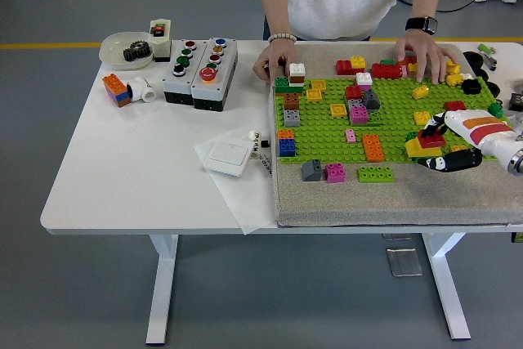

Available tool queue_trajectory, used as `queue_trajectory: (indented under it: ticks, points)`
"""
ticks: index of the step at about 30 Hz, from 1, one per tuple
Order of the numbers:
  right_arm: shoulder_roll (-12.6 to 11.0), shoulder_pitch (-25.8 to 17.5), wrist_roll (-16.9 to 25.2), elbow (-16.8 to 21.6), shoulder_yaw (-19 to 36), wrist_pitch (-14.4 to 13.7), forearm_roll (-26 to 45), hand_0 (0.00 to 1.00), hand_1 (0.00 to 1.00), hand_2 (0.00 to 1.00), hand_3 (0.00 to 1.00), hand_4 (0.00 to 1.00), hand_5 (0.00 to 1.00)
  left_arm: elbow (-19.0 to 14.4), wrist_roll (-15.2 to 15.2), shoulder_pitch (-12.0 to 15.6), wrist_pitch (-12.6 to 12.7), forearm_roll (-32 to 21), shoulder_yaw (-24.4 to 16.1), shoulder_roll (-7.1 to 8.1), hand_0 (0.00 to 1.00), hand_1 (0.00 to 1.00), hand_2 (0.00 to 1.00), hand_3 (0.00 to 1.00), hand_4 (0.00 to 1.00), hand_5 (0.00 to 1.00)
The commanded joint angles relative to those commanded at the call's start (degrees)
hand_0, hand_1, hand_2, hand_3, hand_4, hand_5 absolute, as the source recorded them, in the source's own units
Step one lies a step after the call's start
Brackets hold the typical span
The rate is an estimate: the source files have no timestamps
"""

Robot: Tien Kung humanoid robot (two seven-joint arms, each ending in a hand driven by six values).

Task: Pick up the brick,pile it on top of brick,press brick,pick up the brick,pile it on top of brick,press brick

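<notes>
bare studs mid green baseplate, bricks crowding its far edge, person's hands blocking there

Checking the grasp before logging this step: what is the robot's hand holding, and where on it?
The right hand grips a red brick by its sides, on the yellow brick.
</notes>
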Motion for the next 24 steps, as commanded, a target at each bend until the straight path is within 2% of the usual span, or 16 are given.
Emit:
queue_trajectory:
  ticks: [17, 24]
  points:
    - [-0.32, -0.93, -0.88, 1.19, 1.50, 0.66, 0.73, 0.618, 0.600, 0.631, 0.595, 0.881, 0.402, -0.03, -0.09, 0.08, 0.07, -0.30, 0.19, 0.02, 0.795, 0.799, 0.815, 0.639, 0.660, 0.653]
    - [-1.17, -1.61, -0.94, 4.27, 3.85, 0.40, 0.24, 0.617, 0.599, 0.631, 0.592, 0.885, 0.407, -0.01, -0.09, 0.21, 0.08, -0.34, 0.21, 0.02, 0.795, 0.798, 0.815, 0.639, 0.659, 0.653]
